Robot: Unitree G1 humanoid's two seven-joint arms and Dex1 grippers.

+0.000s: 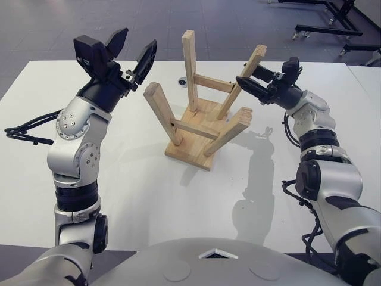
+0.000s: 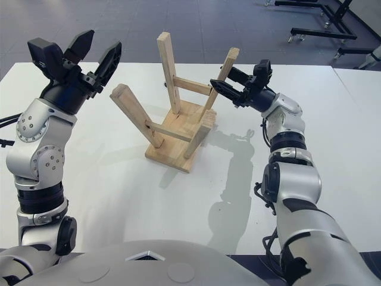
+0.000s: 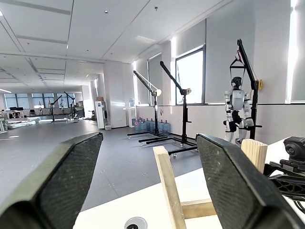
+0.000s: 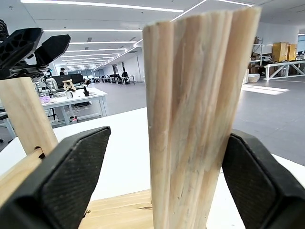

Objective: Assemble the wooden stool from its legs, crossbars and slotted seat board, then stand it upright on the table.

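Stool [image 1: 199, 128] of pale, unfinished wood is resting upside down near the middle of the white table [image 1: 119, 173]. Its flat rectangular seat board [image 1: 190, 152] is lying on the tabletop and its four square-cut legs [image 1: 162, 110] are splaying upward. Two thin crossbars [image 1: 213, 83] are bridging pairs of legs. The left gripper [image 1: 138, 40] is hanging raised above the table to the stool's left. Its two black wedge-shaped fingers are spread wide and holding nothing. The right gripper [image 1: 249, 72] is sitting at the top of the far right leg [image 1: 244, 77], its fingers straddling the wood without closing. The right wrist view is giving what the head views are not: the leg's straight lengthwise grain [image 4: 195, 119] close up, and the finely dimpled rubbery pads [image 4: 76, 171] on both sides. A clear gap is showing at one pad, while the other is sitting right at the wood's edge. The left wrist view is showing that gripper's own textured pads [image 3: 66, 176] framing the blunt end of the far left leg [image 3: 169, 191]. A small round fitting [image 3: 136, 223] is lying in the tabletop beyond the stool.
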